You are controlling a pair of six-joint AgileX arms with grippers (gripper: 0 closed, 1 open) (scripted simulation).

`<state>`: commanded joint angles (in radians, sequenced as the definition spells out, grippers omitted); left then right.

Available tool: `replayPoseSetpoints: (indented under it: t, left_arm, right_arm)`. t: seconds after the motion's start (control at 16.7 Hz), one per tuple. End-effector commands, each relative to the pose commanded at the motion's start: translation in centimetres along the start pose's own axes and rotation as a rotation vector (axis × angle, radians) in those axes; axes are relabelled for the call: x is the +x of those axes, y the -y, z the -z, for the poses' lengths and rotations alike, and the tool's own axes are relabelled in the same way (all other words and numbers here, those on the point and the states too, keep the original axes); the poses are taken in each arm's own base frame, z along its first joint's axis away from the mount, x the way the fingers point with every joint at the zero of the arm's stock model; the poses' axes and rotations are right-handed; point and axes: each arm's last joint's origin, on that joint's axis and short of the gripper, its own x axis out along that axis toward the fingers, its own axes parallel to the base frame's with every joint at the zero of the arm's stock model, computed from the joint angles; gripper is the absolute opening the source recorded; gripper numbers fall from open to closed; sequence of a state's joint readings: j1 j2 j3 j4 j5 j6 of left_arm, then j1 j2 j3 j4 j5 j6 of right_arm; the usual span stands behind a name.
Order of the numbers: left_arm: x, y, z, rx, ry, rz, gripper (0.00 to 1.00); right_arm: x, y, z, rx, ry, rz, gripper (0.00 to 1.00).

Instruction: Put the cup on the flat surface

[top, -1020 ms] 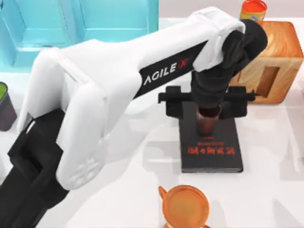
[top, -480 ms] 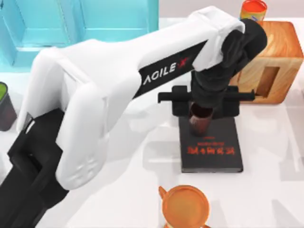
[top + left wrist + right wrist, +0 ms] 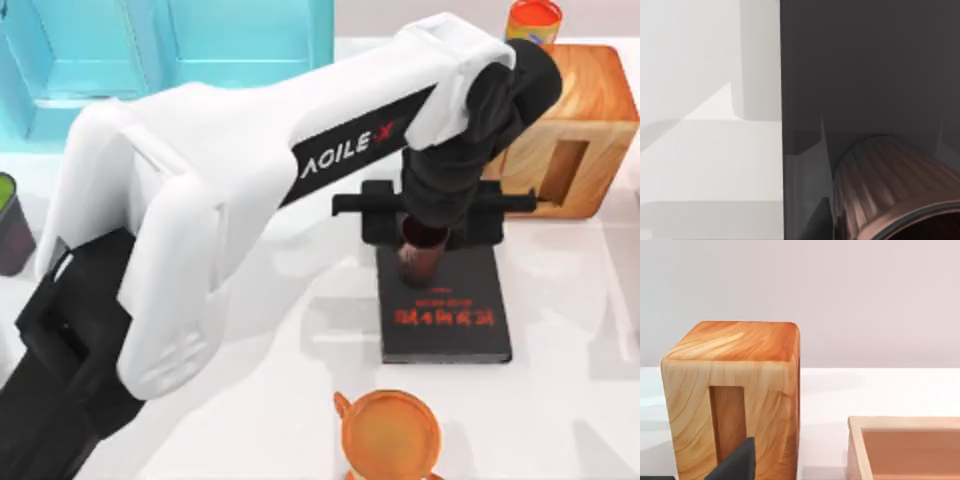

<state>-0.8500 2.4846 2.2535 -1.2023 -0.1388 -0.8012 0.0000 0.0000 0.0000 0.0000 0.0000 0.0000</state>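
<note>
The cup is a small reddish-brown ribbed tumbler, upright over the far end of a black book with red lettering. My left gripper reaches down from above and is shut on the cup near its rim. In the left wrist view the cup is close to the camera, with the dark book beneath it and the white tabletop beside the book. The broad white tabletop lies all around the book.
A wooden block with a slot stands right behind the gripper, seen also as the block beside a shallow wooden tray. An orange mug sits at the front, a green-topped dark cup at far left, a teal bin behind.
The cup, in my left gripper, has shifted slightly left. Over the last half second it has hardly moved.
</note>
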Motion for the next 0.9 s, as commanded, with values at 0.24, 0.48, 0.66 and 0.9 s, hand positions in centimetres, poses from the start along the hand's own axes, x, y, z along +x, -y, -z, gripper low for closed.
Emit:
replayPoseSetpoints:
  t: [0.24,0.48,0.66,0.9]
  left_arm:
    - [-0.8,0.1,-0.3,-0.001,-0.004,-0.014,0.00]
    - [-3.7,0.1,-0.9,-0.003,0.003,-0.006,0.00]
    - [-4.9,0.0,-1.0,0.000,0.000,0.000,0.00]
    - [-4.9,0.0,-1.0,0.000,0.001,0.000,0.00]
  right_arm:
    - [0.0,0.0,0.0,0.000,0.000,0.000,1.00]
    - [0.0,0.0,0.0,0.000,0.000,0.000,1.00]
    - [0.0,0.0,0.0,0.000,0.000,0.000,1.00]
    - [0.0,0.0,0.0,0.000,0.000,0.000,1.00]
